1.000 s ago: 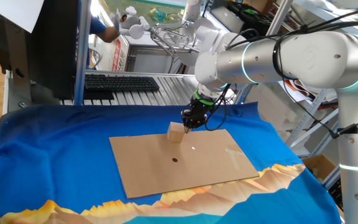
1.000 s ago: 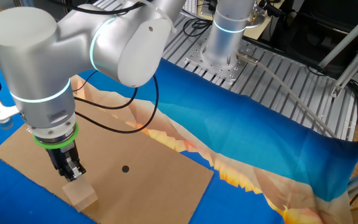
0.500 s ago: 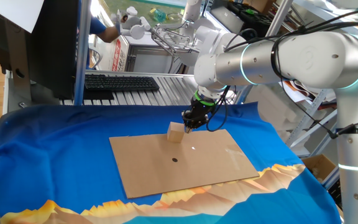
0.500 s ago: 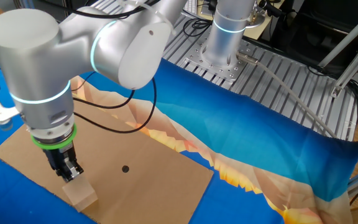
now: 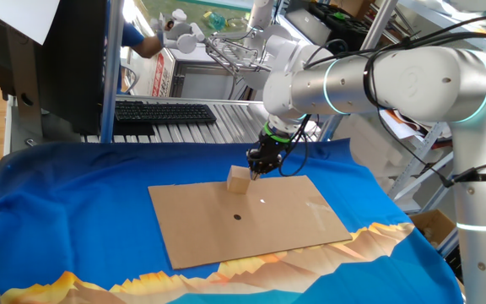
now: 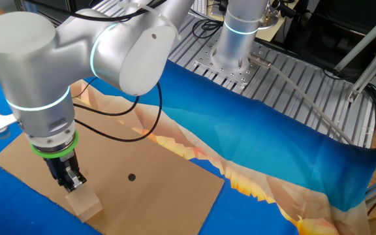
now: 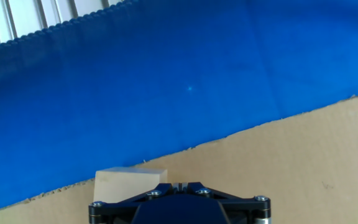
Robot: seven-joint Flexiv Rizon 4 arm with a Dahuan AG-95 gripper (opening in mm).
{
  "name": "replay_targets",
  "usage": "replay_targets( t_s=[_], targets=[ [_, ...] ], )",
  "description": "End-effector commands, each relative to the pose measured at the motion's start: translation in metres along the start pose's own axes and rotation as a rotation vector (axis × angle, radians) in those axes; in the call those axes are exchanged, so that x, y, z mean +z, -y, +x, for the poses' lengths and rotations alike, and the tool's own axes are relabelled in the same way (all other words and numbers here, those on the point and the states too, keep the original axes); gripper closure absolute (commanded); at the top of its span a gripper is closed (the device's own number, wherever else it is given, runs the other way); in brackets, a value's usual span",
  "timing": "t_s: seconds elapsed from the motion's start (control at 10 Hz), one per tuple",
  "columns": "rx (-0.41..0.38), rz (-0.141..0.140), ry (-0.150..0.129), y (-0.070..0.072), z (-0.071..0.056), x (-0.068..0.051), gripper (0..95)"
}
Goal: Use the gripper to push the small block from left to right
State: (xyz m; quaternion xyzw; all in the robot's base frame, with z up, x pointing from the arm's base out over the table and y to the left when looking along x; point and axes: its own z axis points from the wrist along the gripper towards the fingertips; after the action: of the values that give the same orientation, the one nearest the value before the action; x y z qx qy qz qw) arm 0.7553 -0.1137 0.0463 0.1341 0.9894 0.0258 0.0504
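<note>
The small tan wooden block (image 5: 240, 179) sits on the far edge of the brown cardboard sheet (image 5: 251, 221). It also shows in the other fixed view (image 6: 83, 201) and in the hand view (image 7: 129, 184). My gripper (image 5: 258, 164), black with a green ring, is shut and empty. Its tip stands just right of the block, close to the block's side. In the other fixed view the gripper (image 6: 72, 185) is right beside the block's far corner. In the hand view the jaws (image 7: 179, 185) are pressed together beside the block.
A blue cloth (image 5: 74, 211) covers the table under the cardboard. A black dot (image 5: 237, 216) marks the sheet's middle. A keyboard (image 5: 163, 111) and a monitor (image 5: 49, 59) stand behind. The arm's base (image 6: 237, 39) is on a ribbed metal plate.
The gripper tip and the block stay in nearly the same place. The arm's upper body has shifted slightly to the left in the other fixed view.
</note>
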Motion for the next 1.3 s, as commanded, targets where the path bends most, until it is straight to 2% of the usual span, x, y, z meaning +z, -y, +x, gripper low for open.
replay_targets(
  t_s=[0.1,0.3,0.5,0.6,0.9,1.1,1.3],
  targets=[
    [-0.016,-0.006,-0.012,-0.0005,-0.0013,0.0010,95.0],
    [-0.044,-0.003,-0.020,-0.0005,-0.0013,0.0010,95.0],
    [-0.113,0.017,-0.025,-0.0005,-0.0013,0.0010,95.0],
    [-0.140,0.019,-0.029,-0.0005,-0.0013,0.0010,95.0],
    [-0.279,-0.008,-0.050,-0.0005,-0.0013,0.0010,95.0],
    [-0.340,-0.028,-0.036,-0.0005,-0.0013,0.0010,95.0],
    [-0.438,-0.025,-0.023,-0.0005,-0.0013,0.0010,95.0]
  ],
)
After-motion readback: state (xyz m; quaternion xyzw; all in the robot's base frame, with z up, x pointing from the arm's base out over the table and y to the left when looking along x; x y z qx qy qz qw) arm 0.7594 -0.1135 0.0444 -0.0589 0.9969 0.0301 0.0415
